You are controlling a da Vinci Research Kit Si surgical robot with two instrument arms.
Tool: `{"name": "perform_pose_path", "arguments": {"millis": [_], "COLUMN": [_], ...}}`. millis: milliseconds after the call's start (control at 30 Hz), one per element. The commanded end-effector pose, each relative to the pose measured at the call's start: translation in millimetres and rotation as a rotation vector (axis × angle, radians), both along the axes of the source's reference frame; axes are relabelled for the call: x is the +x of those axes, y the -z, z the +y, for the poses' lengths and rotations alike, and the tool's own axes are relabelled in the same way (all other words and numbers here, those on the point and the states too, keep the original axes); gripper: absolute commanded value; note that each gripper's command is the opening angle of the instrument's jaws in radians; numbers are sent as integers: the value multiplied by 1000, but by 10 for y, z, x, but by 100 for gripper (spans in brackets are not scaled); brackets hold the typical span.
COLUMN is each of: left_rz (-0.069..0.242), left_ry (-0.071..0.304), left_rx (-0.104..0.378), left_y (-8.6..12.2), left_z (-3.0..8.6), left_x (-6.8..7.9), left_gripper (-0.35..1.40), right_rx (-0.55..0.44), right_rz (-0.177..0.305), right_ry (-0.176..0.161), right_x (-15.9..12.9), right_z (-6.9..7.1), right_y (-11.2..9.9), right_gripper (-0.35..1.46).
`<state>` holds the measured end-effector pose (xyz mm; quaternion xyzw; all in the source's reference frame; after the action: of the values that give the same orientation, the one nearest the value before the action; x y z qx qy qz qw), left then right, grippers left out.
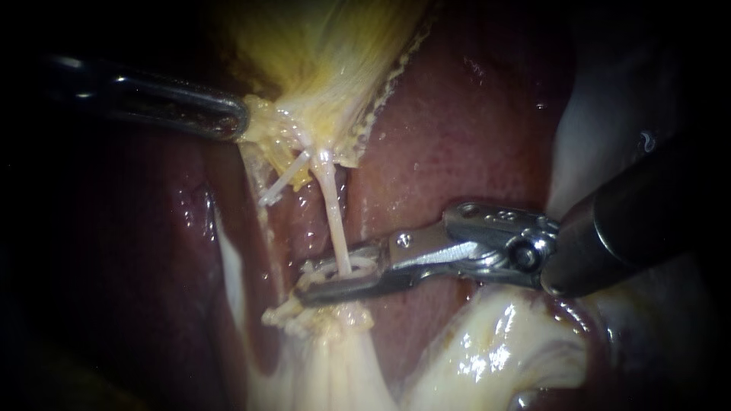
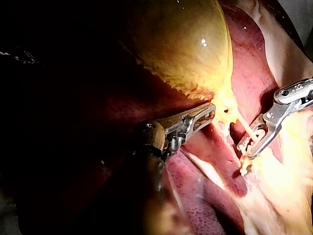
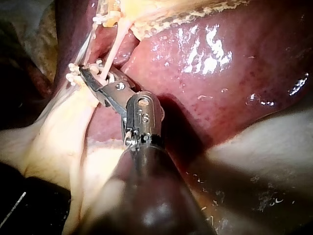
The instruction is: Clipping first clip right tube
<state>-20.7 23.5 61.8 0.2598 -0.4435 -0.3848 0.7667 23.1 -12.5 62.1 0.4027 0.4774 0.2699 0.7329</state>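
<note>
A: Looking around the right tube [image 1: 332, 217], what is the biggest thing there?

B: The liver [image 1: 464, 129]. It is dark red and wet, lies behind the tube and spreads out on both sides of it.

A: And next?

B: The yellow gallbladder [image 1: 327, 53] sits at the tube's upper end, and the tube runs out of its pale, stringy neck. At the tube's lower end is a mound of whitish tissue [image 1: 335, 358].

A: The instruments?

B: My right instrument [image 1: 316, 280] crosses the tube low down, just above that whitish tissue. Its jaws are open around the tube, one on each side, with the tube loose between them. My left instrument [image 1: 237, 120] is near the tube's upper end, its jaws closed on the edge of the gallbladder's neck.

A: The tube itself?

B: It is thin and pale, stretched straight from the gallbladder to the whitish tissue. Just beside it, on the left instrument's side, is a white clip on the stump of a cut tube [image 1: 283, 181], clear of both instruments.
</note>
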Motion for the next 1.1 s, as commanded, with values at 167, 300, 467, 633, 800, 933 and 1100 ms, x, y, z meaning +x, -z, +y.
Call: {"name": "perform_pose_path", "arguments": {"millis": [167,300,467,633,800,933,1100], "left_rz": [0,0,0,0,-1,-1,-1], "left_ry": [-1,-1,-1,-1,-1,-1,-2], "left_rx": [1,1,1,1,1,1,1], "left_y": [1,1,1,1,1,1,1], "left_z": [0,0,0,0,0,0,0], "left_x": [1,1,2,2,2,2,2], "left_gripper": [-35,-35,-35,-35,-35,-35,-35], "right_rx": [3,7,8,52,72,86,86], "right_rz": [-2,23,55,163,224,270,286], "right_ry": [-14,-73,-77,-75,-37,2,39], "right_x": [2,5,3,1,-5,-13,-13], "right_z": [8,12,14,18,16,12,1], "right_y": [4,3,4,9,11,12,14], "right_gripper": [45,50,50,50,50,50,49]}}
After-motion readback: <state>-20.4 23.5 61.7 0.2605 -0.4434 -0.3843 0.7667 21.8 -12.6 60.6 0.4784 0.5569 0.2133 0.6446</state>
